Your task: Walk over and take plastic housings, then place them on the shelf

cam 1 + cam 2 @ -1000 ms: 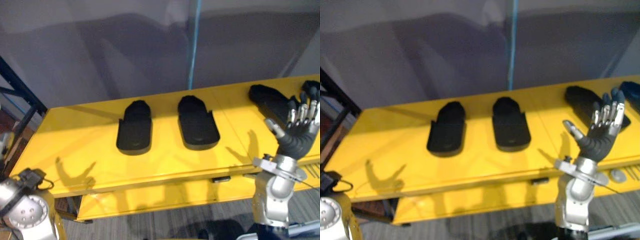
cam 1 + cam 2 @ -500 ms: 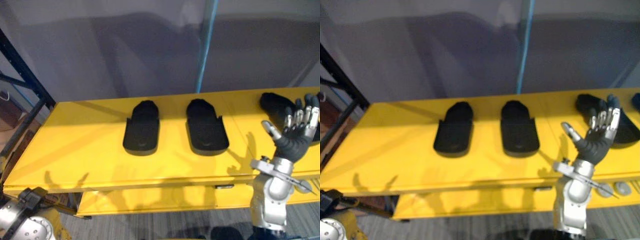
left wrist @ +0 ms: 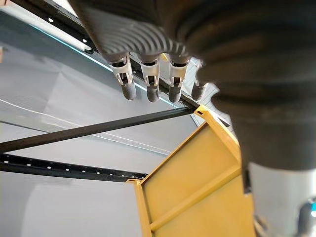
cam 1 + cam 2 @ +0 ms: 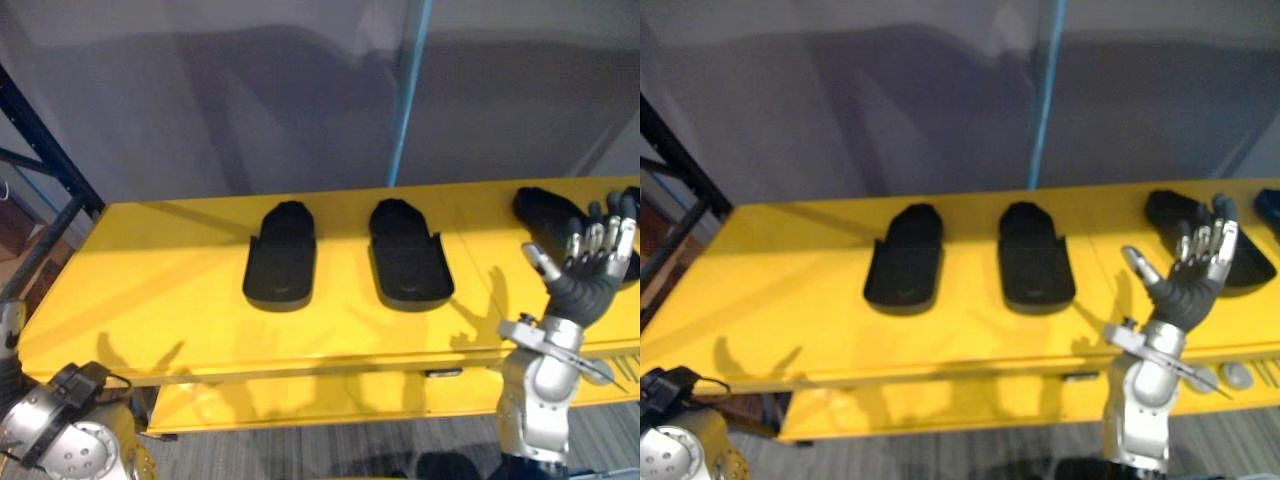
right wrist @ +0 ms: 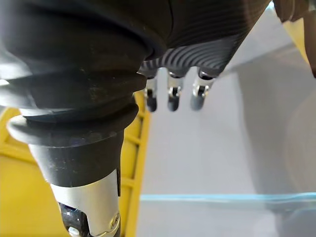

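1. Yellow counter (image 4: 150, 300) against a grey wall (image 4: 250, 100), with a blue strip (image 4: 405, 90) running up it and a dark rack (image 4: 50, 170) at the left end.
2. Two black housings (image 4: 281, 256) lie side by side mid-counter. A third housing (image 4: 540, 208) sits further right.
3. Right hand (image 4: 590, 270) is raised near the third housing, fingers spread, empty. Left hand (image 3: 150, 74) is loose, also empty.

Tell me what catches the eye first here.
Two black plastic housings lie side by side in the middle of the bright yellow table. The right hand is raised at the table's right end, fingers spread open, with a third housing behind it.
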Tool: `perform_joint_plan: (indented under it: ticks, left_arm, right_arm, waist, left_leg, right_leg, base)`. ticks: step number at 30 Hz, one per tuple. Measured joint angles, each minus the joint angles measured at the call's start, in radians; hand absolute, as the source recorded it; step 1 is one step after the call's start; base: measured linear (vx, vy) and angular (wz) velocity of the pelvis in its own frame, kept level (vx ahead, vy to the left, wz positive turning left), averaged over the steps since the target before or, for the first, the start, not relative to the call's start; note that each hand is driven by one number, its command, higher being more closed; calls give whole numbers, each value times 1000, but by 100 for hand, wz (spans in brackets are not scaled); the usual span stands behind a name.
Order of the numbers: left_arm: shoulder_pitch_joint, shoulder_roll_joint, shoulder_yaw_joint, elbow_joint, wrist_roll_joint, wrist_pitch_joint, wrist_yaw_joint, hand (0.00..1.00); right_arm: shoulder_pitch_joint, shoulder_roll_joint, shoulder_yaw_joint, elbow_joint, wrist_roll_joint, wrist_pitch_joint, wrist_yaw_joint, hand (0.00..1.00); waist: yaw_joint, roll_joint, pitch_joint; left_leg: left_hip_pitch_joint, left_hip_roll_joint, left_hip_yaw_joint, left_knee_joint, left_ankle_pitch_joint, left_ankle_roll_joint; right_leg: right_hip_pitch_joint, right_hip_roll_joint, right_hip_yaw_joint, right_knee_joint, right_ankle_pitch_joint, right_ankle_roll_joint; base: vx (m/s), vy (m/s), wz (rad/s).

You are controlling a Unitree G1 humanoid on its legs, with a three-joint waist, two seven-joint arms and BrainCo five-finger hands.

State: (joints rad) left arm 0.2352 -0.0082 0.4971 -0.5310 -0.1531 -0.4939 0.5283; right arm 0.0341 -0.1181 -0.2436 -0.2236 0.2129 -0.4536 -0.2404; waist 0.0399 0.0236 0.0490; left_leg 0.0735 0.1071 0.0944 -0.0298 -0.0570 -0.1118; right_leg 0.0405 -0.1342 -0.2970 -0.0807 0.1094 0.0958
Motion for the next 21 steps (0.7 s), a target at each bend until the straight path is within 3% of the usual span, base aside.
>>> perform_joint_plan:
  ticks: [2,8,12,18,21]
  left_arm:
    - [0,0,-1,0,4,-1,-6,0]
    - [-2,7,-17,-11,3,-34,-115,0]
    - [-30,89,-123,-36,-6,-53,-200,0]
    - [-88,85,-265,-36,-5,-49,-196,0]
    - [-90,73,-303,-36,-4,-31,-179,0]
  right_arm:
    - [2,0,0,0,-1,0,-1,0]
    - [27,1,0,-5,-36,29,-46,0]
    - [75,21,-9,-72,-62,39,-73,0]
    - [209,83,-38,-213,-40,5,-63,0]
    - [207,85,-35,-234,-22,-25,-53,0]
  waist:
    - [0,0,0]
    - [-2,-9,5]
    - [-18,-19,15]
    - [-84,-45,33]
    - [-81,-45,32]
  left_leg:
    - [0,-1,0,0,0,0]
    - [21,-1,32,-10,-1,1]
    - [53,-1,135,-2,-26,3]
    - [84,34,234,93,-111,-4]
    - [83,47,238,112,-125,-10]
  right_leg:
    - [0,0,0,0,0,0]
    - [-6,2,36,0,1,2]
    - [-42,9,137,15,12,7]
    - [-43,35,222,47,-1,2]
    - [-43,48,223,54,-10,-3]
  base:
    - [0,0,0]
    - [-10,9,-18]
    - [-10,36,-67]
    - [27,22,-52]
    - [44,-15,-7]
